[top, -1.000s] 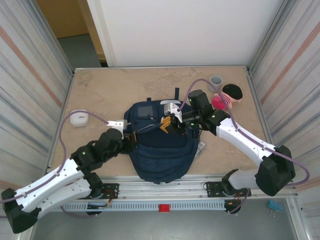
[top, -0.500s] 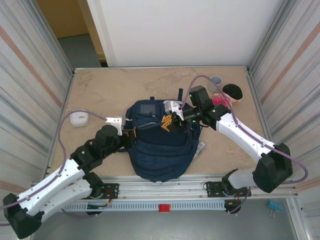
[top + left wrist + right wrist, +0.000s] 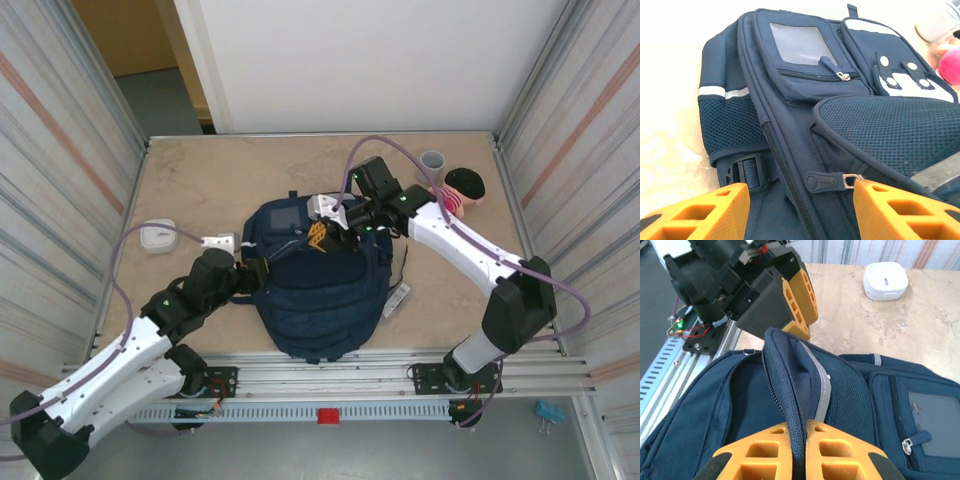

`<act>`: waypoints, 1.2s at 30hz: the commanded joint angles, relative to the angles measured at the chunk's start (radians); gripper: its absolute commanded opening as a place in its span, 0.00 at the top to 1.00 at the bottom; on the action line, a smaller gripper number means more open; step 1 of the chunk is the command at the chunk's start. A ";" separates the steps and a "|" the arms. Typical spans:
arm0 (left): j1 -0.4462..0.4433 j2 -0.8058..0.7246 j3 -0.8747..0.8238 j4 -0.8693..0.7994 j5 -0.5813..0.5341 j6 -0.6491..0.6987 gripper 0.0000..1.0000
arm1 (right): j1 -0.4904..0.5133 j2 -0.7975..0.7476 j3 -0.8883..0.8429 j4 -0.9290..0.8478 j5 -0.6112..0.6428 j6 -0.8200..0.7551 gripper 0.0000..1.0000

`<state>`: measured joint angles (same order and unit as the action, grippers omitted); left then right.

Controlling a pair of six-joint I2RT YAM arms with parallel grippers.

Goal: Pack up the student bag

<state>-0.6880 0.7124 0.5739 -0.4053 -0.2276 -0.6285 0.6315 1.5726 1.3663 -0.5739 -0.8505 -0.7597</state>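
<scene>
Our right gripper (image 3: 799, 430) pinches a zipper edge of the student bag (image 3: 320, 300), holding it up so our spread left gripper (image 3: 800, 205) can reach the zipper pull (image 3: 826, 181).

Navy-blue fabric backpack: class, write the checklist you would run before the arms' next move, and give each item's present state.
1. Right gripper shut on navy-blue fabric backpack at its zipper edge: ok.
2. Left gripper open: ok.
3. Dark rubber zipper pull ahead of left gripper: ok.
4. Main compartment open wide enough: cannot tell.
5. Pink plush doll packed: not ok, on beige tabletop.
</scene>
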 commanded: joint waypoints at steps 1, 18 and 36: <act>0.010 -0.029 0.043 -0.041 -0.092 -0.005 0.42 | 0.012 0.053 0.094 0.000 -0.075 -0.099 1.00; 0.093 -0.029 0.117 -0.145 -0.124 0.005 0.30 | 0.013 0.129 0.089 0.187 -0.017 0.238 0.44; 0.200 0.098 0.177 -0.075 0.080 0.044 0.05 | -0.063 -0.125 -0.112 0.155 0.039 0.634 0.32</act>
<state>-0.5320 0.7826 0.7105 -0.5335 -0.2298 -0.6140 0.5896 1.4723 1.2850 -0.3935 -0.8139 -0.2184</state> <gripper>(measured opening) 0.948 0.678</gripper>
